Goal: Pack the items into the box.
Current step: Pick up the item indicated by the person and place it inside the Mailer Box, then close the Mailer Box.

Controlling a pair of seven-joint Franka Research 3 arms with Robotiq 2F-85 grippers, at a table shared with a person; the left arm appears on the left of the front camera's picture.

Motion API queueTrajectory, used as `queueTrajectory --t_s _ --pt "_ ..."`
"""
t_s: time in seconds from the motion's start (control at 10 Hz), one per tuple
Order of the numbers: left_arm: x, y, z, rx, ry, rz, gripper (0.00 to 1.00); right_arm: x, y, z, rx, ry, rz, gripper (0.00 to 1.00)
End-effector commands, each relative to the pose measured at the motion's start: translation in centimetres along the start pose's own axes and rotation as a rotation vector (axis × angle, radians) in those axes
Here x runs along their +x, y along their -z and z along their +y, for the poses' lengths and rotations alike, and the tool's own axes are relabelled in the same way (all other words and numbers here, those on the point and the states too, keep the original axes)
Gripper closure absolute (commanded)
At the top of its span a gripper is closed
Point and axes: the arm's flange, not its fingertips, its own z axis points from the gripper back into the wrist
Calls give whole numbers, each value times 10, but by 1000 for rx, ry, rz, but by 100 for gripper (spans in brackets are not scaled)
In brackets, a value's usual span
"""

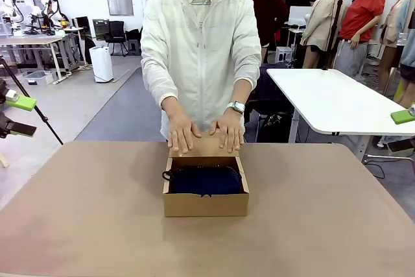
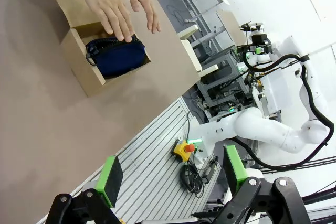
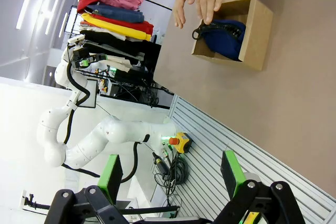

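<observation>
The brown cardboard box (image 1: pixel 205 204) stands open at the middle of the table, with the navy-blue pouch (image 1: pixel 206 180) lying inside it. Behind the box, a person rests both hands (image 1: pixel 183 135) on the folded-back flap lid (image 1: pixel 206 147). My left gripper (image 2: pixel 172 176) hangs open off the table's near left side, far from the box (image 2: pixel 79 65) and pouch (image 2: pixel 119 57). My right gripper (image 3: pixel 170 176) is open too, off the near right side, well away from the box (image 3: pixel 257 35) and pouch (image 3: pixel 224 36). Neither holds anything.
The brown table (image 1: pixel 91 218) spreads wide around the box. A white table (image 1: pixel 337 102) stands behind at the right with mannequins near it. Below my grippers lie the ribbed metal base and a yellow emergency-stop button (image 2: pixel 184 149).
</observation>
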Motion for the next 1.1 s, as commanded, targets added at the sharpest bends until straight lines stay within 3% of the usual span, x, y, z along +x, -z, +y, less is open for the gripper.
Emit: queueTrajectory --t_s 0.0,1.0 --pt "-3 -4 1 -6 17 9 0 -1 -2 0 -6 -16 8 0" --pt "0 0 0 0 0 0 0 0 0 0 0 0 0 0"
